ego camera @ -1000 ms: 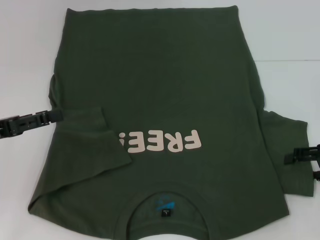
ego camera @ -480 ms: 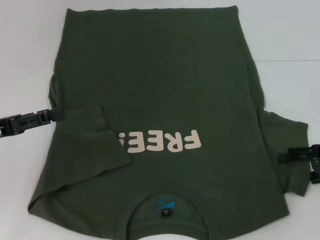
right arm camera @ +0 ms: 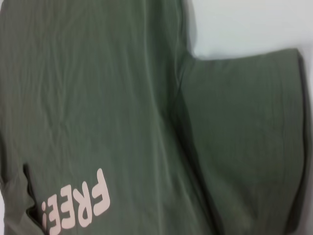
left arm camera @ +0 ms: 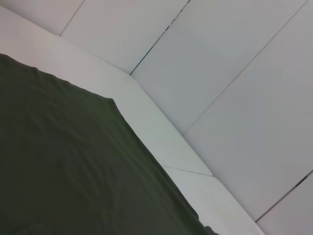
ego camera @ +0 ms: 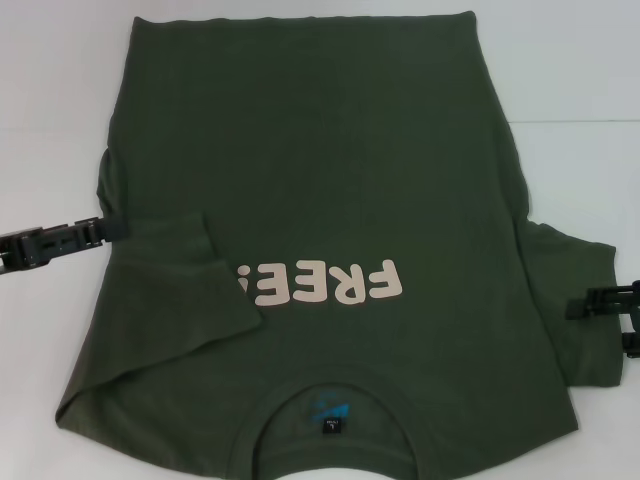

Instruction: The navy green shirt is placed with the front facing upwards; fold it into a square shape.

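Observation:
The navy green shirt (ego camera: 320, 180) lies flat and front up on the white table, its collar (ego camera: 330, 385) toward me and the pale "FREE!" lettering (ego camera: 320, 283) upside down. Its sleeve on my left (ego camera: 170, 280) is folded inward over the chest. The other sleeve (ego camera: 575, 265) lies spread out to the right. My left gripper (ego camera: 118, 229) rests at the shirt's left edge, beside the folded sleeve. My right gripper (ego camera: 572, 306) is over the outer part of the spread sleeve. The right wrist view shows the shirt body (right arm camera: 98, 98), that sleeve (right arm camera: 244, 137) and the lettering (right arm camera: 78, 208). The left wrist view shows plain shirt cloth (left arm camera: 63, 166), the white table and wall panels.
The white table (ego camera: 50, 100) reaches past the shirt on both sides, with a seam (ego camera: 580, 122) on the right. White wall panels (left arm camera: 220, 73) stand behind the table's far edge. The shirt's hem lies near the far edge.
The right gripper slid inward over the spread sleeve, then drew back slightly outward and farther from me. The left gripper and the shirt have barely moved.

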`<state>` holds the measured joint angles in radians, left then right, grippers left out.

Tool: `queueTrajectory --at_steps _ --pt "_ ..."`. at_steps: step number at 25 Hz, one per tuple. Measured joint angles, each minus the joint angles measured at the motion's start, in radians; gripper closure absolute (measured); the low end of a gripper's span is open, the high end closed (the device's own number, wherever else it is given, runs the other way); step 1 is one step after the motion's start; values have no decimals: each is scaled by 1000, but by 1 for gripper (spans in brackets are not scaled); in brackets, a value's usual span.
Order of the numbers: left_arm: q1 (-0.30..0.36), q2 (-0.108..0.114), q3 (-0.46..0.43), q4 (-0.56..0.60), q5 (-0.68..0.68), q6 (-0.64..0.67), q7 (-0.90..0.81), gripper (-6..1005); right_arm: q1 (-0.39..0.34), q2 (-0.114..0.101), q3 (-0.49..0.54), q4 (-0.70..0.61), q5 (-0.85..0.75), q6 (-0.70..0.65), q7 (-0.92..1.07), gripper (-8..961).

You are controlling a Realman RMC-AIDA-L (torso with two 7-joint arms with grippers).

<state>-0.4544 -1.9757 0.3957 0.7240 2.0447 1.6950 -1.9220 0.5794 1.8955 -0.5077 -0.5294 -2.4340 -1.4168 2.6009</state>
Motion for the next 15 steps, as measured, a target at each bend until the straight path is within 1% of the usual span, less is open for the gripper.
queueTrajectory --at_steps 1,7,15 --pt "0 0 0 0 0 0 0 111 -1 -1 3 0 0 0 1 170" --pt "-2 1 0 0 0 0 -1 111 -1 -4 7 -2 1 1 3 379" --pt "-8 3 -4 1 0 -2 -6 111 -1 -6 19 -10 1 -3 -4 569"
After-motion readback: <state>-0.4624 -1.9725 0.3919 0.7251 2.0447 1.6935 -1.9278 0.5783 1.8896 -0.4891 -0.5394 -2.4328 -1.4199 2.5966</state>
